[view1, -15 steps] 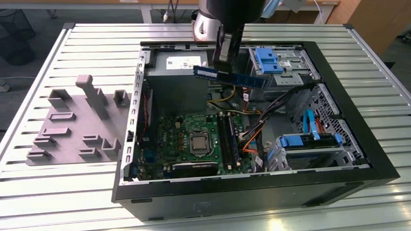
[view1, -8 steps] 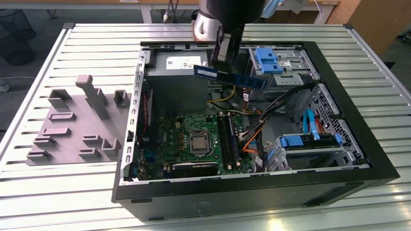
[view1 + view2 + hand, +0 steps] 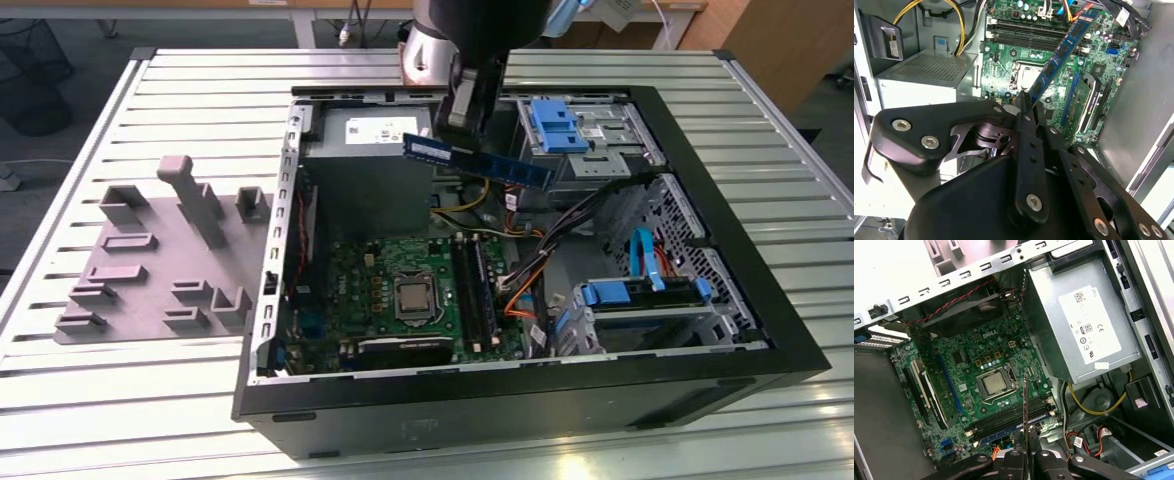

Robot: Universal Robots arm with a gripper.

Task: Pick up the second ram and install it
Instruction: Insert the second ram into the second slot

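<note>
Gripping the second ram (image 3: 478, 160) by one end, your end effector (image 3: 457, 128) is clenched on it above the open computer case (image 3: 534, 405), over the green board (image 3: 387, 265). Hold the stick level and parallel with the black slots (image 3: 474, 290) to seat cleanly.

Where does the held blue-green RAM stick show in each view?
Exterior view: thin blue-green RAM stick, held above the open black case.
Second wrist view: stick slants out from the black fingers, over the green motherboard.
First wrist view: stick edge-on, across the memory slots.
Shared landmark: silver square processor.
</note>
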